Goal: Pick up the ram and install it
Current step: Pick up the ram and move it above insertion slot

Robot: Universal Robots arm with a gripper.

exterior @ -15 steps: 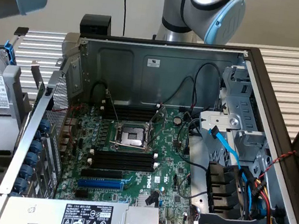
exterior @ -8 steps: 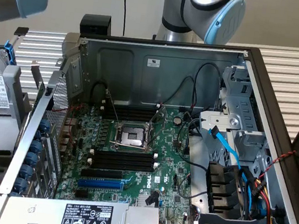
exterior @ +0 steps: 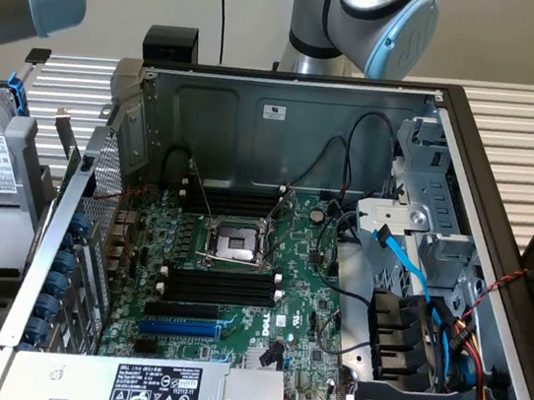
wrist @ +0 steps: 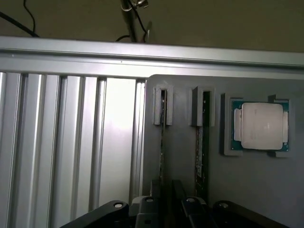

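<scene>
While the gripper [wrist: 168, 205] is hovering open astride one ram [wrist: 163, 140] in the grey holder [wrist: 256, 190], a second stick [wrist: 204, 140] and a processor [wrist: 261, 126] are sitting just beside it.

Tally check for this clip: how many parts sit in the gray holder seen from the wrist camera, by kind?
In the gray holder:
ram sticks and, standing on edge: 2
processor: 1
Total: 3
</scene>
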